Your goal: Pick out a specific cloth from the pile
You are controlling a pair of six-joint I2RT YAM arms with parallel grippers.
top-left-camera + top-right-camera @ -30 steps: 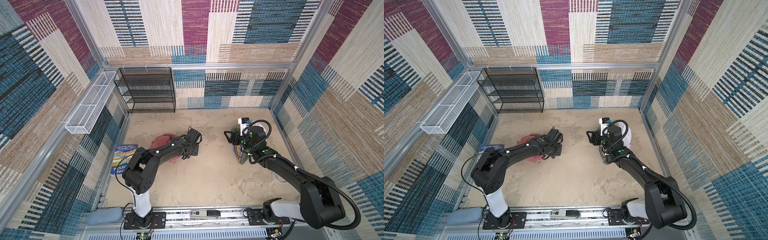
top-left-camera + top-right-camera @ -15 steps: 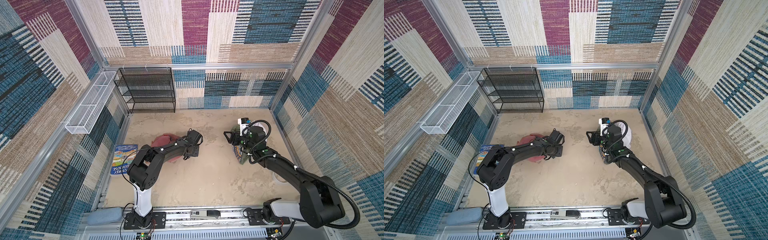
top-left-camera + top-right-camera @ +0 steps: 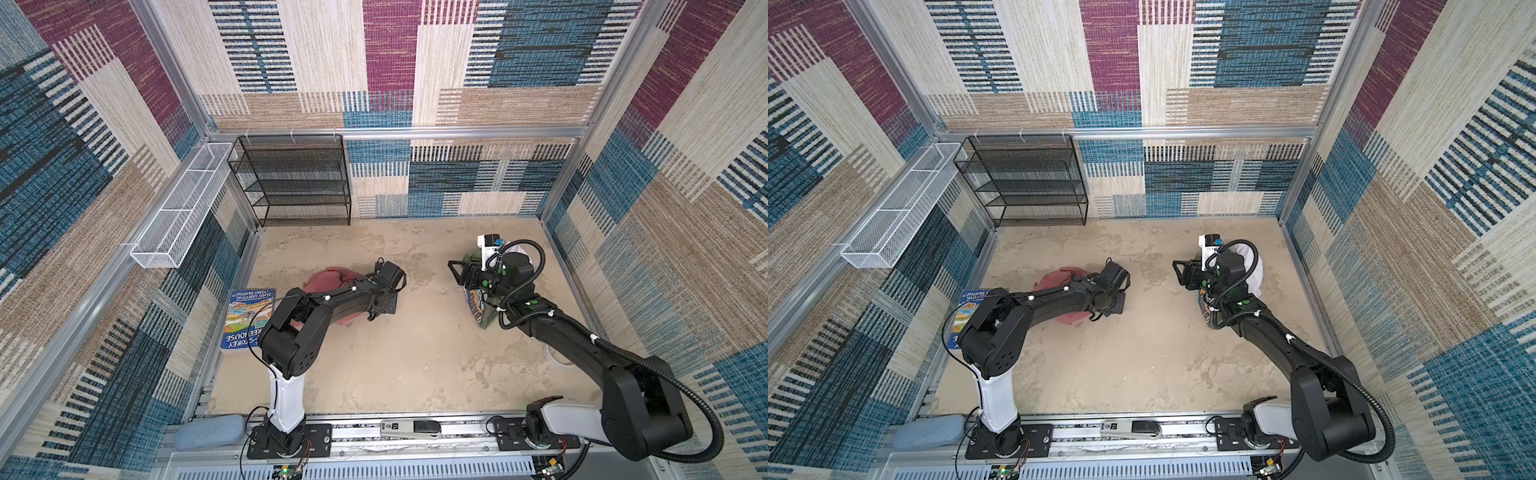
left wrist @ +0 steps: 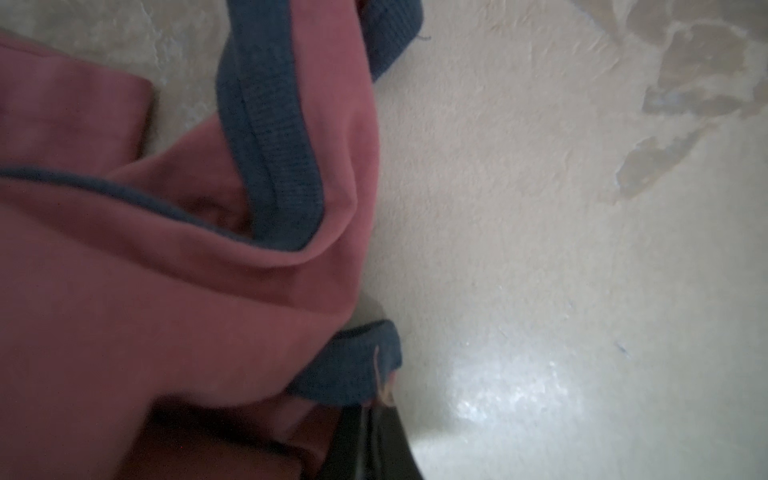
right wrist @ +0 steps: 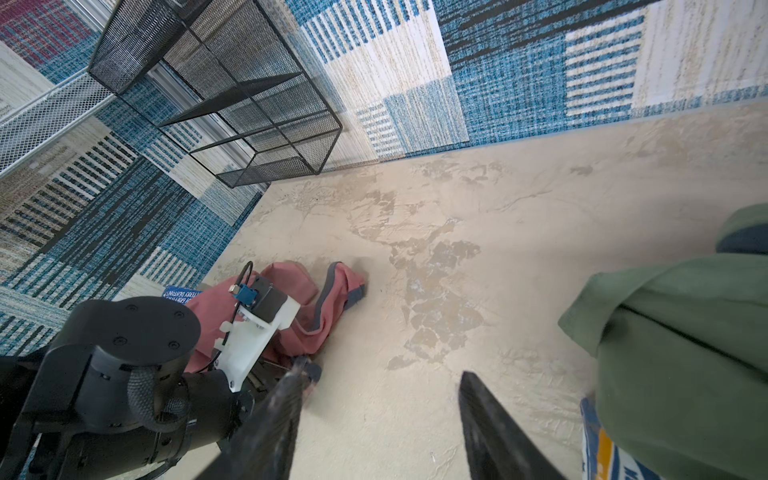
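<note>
The salmon-red cloth (image 3: pixel 328 282) (image 3: pixel 1054 278) with grey-blue trim lies crumpled on the floor at the left, apart from the pile. My left gripper (image 3: pixel 372 316) (image 3: pixel 1100 313) points down at its right edge. In the left wrist view the jaws (image 4: pixel 368 415) are pressed together, pinching the cloth (image 4: pixel 166 291) at a blue trim corner. The pile (image 3: pixel 482 303) (image 3: pixel 1204 303) of olive, white and blue-and-yellow printed garments sits at the right under my right arm. My right gripper (image 3: pixel 459 272) (image 3: pixel 1181 274) (image 5: pixel 386 370) hovers open and empty, facing the cloth (image 5: pixel 316 291).
A book (image 3: pixel 247 318) lies by the left wall beside the cloth. A black mesh shelf (image 3: pixel 299 183) stands at the back left, and a white wire basket (image 3: pixel 178 208) hangs on the left wall. A blue-grey pad (image 3: pixel 210 430) rests by the front rail.
The left gripper's jaws have closed at the cloth's right edge, and the left arm's elbow has swung rightward. The right arm has stayed put.
</note>
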